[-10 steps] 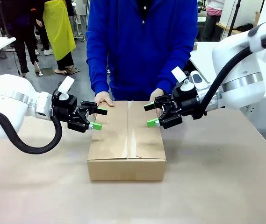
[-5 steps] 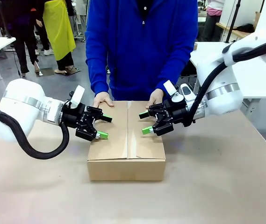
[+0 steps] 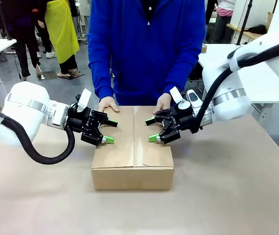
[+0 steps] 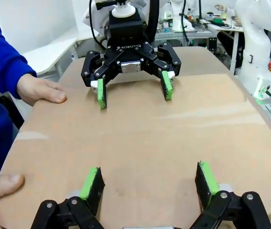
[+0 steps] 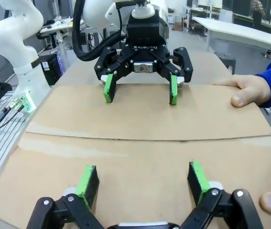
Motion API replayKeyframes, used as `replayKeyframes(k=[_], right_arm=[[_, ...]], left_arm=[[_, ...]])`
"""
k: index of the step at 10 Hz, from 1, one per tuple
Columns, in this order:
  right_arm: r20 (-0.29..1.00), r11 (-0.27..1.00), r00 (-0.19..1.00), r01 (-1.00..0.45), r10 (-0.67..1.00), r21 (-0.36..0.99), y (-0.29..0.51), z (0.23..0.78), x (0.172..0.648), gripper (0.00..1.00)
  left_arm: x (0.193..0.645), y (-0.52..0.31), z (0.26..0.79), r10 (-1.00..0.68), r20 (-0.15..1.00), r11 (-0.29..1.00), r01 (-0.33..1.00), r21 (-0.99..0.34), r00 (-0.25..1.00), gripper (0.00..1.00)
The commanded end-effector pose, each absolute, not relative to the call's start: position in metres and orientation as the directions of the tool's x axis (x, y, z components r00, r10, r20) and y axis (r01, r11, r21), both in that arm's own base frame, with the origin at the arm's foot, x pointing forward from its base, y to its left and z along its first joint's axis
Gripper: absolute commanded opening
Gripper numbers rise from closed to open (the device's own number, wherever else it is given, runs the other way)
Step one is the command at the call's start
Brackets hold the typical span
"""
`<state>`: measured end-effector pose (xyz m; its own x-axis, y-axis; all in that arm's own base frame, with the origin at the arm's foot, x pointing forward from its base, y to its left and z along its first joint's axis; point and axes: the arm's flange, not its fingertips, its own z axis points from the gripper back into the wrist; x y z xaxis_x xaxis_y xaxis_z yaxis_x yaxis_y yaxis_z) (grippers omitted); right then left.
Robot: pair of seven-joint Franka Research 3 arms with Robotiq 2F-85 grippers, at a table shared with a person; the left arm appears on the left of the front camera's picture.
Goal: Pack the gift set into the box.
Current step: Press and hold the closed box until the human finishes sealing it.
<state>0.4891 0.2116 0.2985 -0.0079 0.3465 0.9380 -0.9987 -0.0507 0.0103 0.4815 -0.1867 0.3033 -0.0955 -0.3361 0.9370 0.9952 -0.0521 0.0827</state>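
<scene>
Box: box [image 3: 132, 147] of plain brown corrugated cardboard, rectangular and shallow, sat at the middle of the table [image 3: 227, 196]; its top flaps lay folded flat and shut.
Seam: seam [image 3: 135, 137] where the two flaps met ran straight from the near edge to the far edge, with a faint crease slanting off it.
Table: smooth, matte tan surface under the carton.
Left gripper: left gripper [image 3: 111, 131], a black linkage of angular links, reached in sideways over the left flap near the carton's left edge; its jaws were spread wide and held nothing.
Left pads: flat green pads [image 4: 91, 183], oblong and rubbery-looking, hung just over the cardboard in the left wrist view; whether they touched it could not be told.
Right gripper: right gripper [image 3: 152, 129], of the same black build, faced the left one across the seam over the right flap; its jaws were likewise spread wide and empty.
Arms: rounded glossy white casings with black ribbed cable hoses looping beside them.
Person: person in a soft blue sweater [image 3: 146, 49] stood at the far side.
Hands: one hand [image 3: 108, 104] rested flat on the far left corner of the top, the other hand [image 3: 164, 102] on the far right corner, each just beyond a gripper.
</scene>
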Motion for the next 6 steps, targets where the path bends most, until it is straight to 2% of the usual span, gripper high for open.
replayKeyframes(k=[1,6], right_arm=[[0.94,-0.06,-0.013,-0.998,0.341,0.009,0.2145,0.2985,0.4882,1.0],[0.94,-0.06,-0.013,-0.998,0.341,0.009,0.2145,0.2985,0.4882,1.0]], left_arm=[[0.4794,-0.1867,0.3017,-0.323,0.942,-0.062,0.995,0.075,-0.091,1.0],[0.4794,-0.1867,0.3017,-0.323,0.942,-0.062,0.995,0.075,-0.091,1.0]])
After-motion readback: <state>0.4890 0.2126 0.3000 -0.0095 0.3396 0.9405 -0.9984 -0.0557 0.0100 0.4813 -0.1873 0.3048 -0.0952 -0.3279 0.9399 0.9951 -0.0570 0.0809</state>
